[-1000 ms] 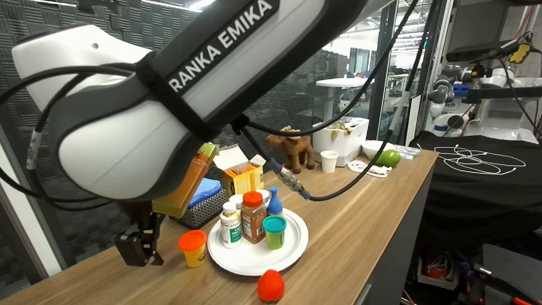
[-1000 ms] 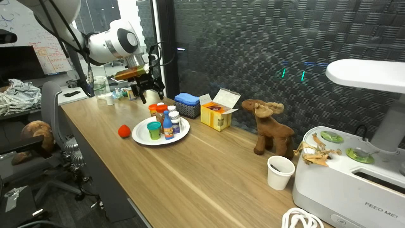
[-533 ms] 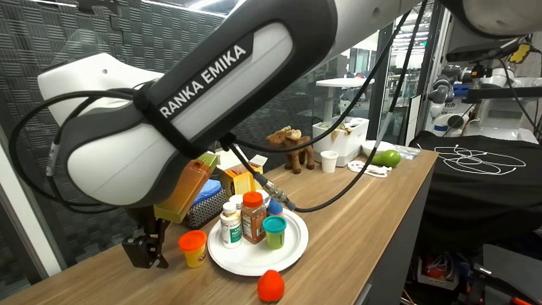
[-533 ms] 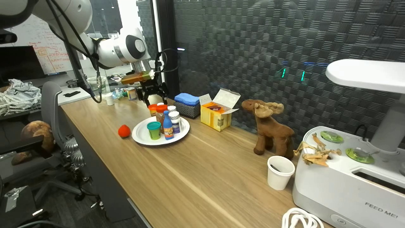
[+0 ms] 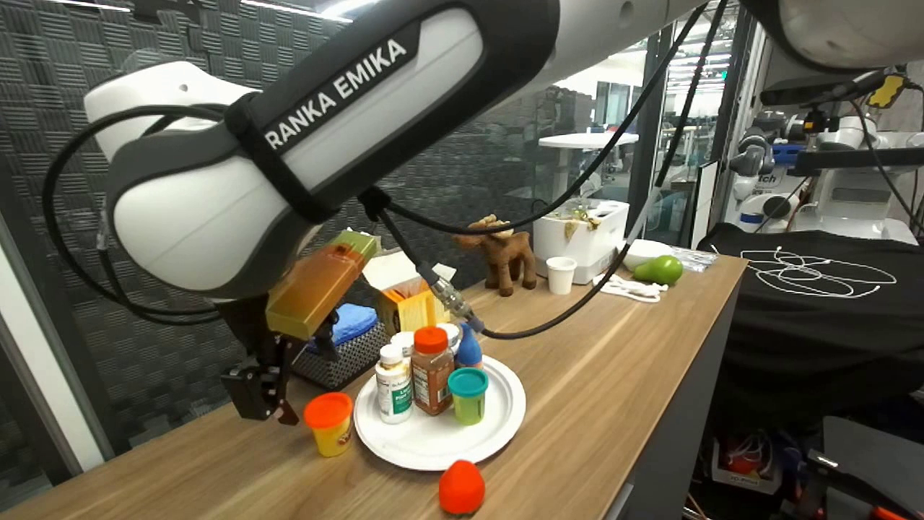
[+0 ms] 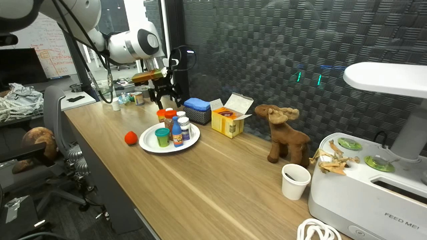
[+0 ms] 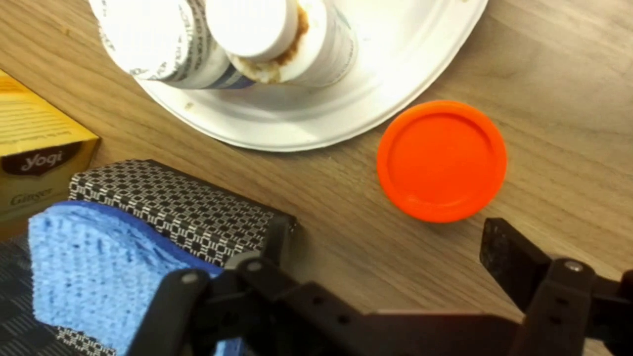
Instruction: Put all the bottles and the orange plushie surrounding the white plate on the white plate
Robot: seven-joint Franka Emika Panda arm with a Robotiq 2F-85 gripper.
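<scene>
Wrist view: fingers (image 7: 514, 267) spread wide, nothing between them, over the desk (image 5: 570, 404) by the orange-lidded tub (image 7: 442, 160). Spread fits the job, I'd say: the tub is broad, stands upright, lid up, so a grip from above around its sides seems the plan (counting it as a bottle is my call). Not lined up yet; lid sits ahead of the gap, nearer the bare-desk-side finger. The second finger shows close to the patterned box (image 7: 173, 202) with the blue cloth (image 7: 94, 277); height difference unclear, so brushing it is a risk. Tub stands just beside the white plate (image 5: 433, 448), so the carry should be short. Plate already bears the red-lidded brown bottle (image 5: 432, 375), green-labelled white bottle (image 5: 394, 390), green-lidded tub (image 5: 468, 404), blue bottle (image 6: 177, 131), purple-labelled bottle (image 6: 185, 132) and another white-lidded bottle (image 6: 181, 114), mostly hidden; upright as far as I can see. They're bunched away from the orange plushie (image 6: 131, 137), which probably serves to keep that bare stretch for the last pieces. Plushie is on the desk near that bare side, with a gap to the rim in an exterior view. Looks like a late pre-grasp: tub first, plushie after, if I'm reading it right. Blue bottle is narrow; likely the easiest to topple if the tub is set down against it.
</scene>
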